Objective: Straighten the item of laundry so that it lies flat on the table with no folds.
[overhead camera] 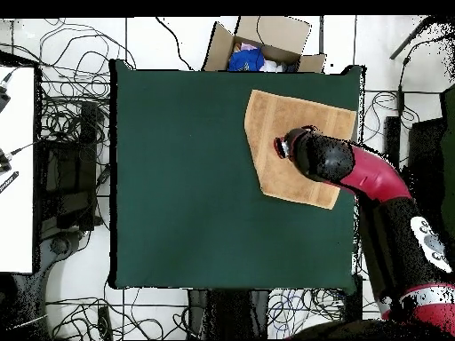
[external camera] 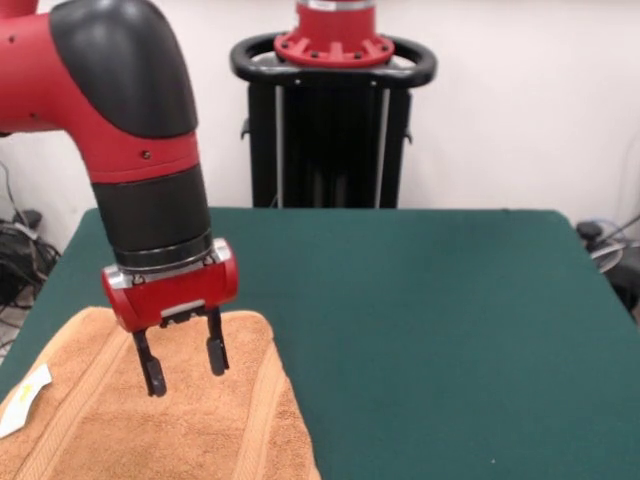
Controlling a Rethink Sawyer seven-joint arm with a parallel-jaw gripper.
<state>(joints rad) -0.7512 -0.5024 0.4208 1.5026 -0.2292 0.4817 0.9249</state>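
The orange-tan towel (external camera: 200,420) lies spread on the dark green table (external camera: 420,300) at the front view's lower left, with a band stripe running down it and a small white tag (external camera: 25,398) at its left edge. My gripper (external camera: 183,366) hangs open and empty just above the towel's far part, holding nothing. In the overhead view the towel (overhead camera: 284,155) lies at the table's (overhead camera: 178,178) upper right corner, one corner cut at a slant, and the arm covers its middle. The gripper's fingers are hidden there.
The robot's black pedestal (external camera: 330,130) stands behind the table's far edge. An open cardboard box (overhead camera: 262,44) with blue contents sits on the floor past the table's top edge in the overhead view. Cables lie on the floor around the table.
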